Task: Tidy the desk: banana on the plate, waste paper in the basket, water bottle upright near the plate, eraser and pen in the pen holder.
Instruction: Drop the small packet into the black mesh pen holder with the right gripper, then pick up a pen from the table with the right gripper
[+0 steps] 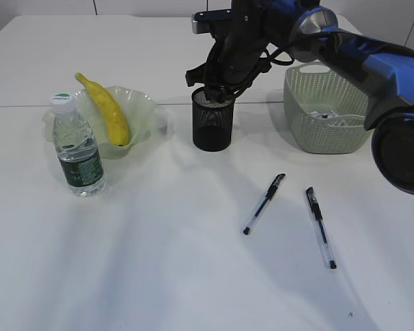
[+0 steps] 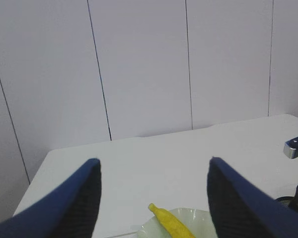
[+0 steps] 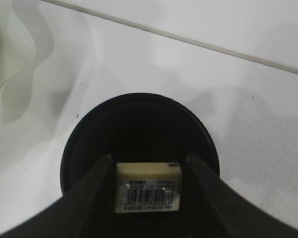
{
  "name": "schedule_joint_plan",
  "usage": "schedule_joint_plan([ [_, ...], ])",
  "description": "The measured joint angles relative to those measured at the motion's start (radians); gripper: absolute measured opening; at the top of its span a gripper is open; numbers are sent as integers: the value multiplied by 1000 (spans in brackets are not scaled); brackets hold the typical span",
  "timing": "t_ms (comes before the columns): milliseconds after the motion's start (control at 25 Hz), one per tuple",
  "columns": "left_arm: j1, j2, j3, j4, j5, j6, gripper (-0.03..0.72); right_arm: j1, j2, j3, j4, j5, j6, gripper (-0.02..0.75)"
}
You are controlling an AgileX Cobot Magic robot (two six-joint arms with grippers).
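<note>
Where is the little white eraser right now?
In the right wrist view, the white rectangular eraser sits between the right hand's fingers, directly over the open black mesh pen holder.

This is looking like a lab or test room set up as a mock office desk. Plain white wall panels (image 2: pixel 139 64) with thin dark seams are running behind a bare white table (image 1: pixel 159 276). Desk props are sitting on it: a black mesh pen holder (image 1: pixel 212 127), two pens (image 1: pixel 264 203) (both lying loose), a pale green basket (image 1: pixel 324 110) and a water bottle (image 1: pixel 78 146). A blue and black robot arm (image 1: pixel 345 48) is reaching over them.
</note>
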Motion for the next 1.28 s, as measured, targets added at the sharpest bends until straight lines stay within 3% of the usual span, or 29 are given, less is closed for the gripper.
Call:
schedule_joint_plan([
  [360,0,0,0,0,0,0,475,0,0,-37,0,16,0,338],
  [1000,0,0,0,0,0,4,475,0,0,-273,-43,223,0,338],
  [1280,0,0,0,0,0,11,475,0,-26,-294,-47,253,0,338],
])
